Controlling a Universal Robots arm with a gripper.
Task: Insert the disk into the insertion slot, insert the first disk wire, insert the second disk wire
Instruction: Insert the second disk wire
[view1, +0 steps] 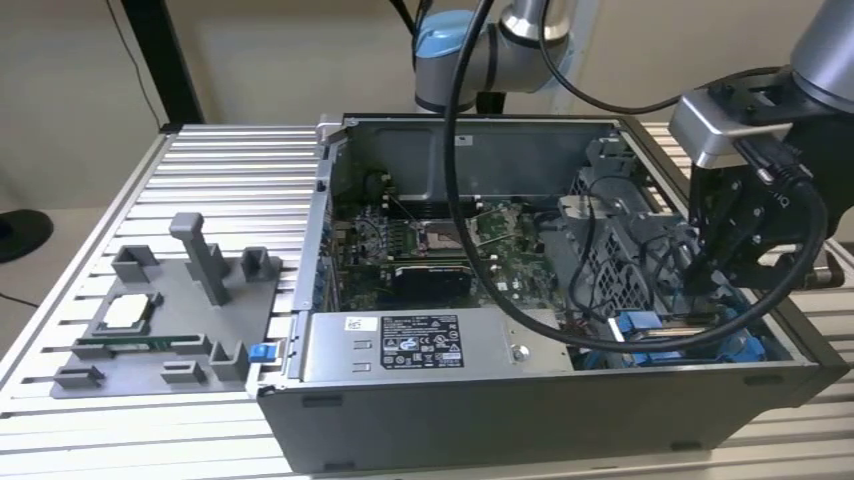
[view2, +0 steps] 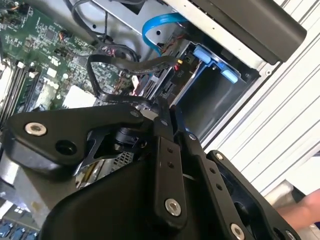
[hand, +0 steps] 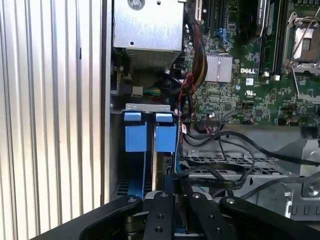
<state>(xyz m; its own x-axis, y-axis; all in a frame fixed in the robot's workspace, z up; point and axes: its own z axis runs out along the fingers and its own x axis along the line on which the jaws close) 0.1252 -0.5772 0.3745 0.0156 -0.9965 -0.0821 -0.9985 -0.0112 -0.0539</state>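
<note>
The disk (hand: 166, 135), in its blue frame, stands on edge in the insertion slot (hand: 147, 107) at the case's front corner. An empty bay with blue clips (view2: 215, 59) lies between it and the case wall. My gripper (view2: 164, 109) reaches down to the disk's connector end (view2: 170, 85), and its fingers (hand: 159, 210) are pressed together on a black disk wire (view2: 115, 64) that loops away over the motherboard. A blue flat cable (view2: 157, 25) curves just beyond. In the exterior view the gripper (view1: 697, 303) dips into the open case on that view's right.
A silver labelled power-supply box (view1: 414, 345) sits along the case's near wall and the motherboard (view1: 427, 240) lies behind it. Black cable bundles (hand: 220, 170) cross the drive cage. A grey parts fixture (view1: 160, 320) stands on the slatted table. A person's hand (view2: 306, 207) shows at the edge.
</note>
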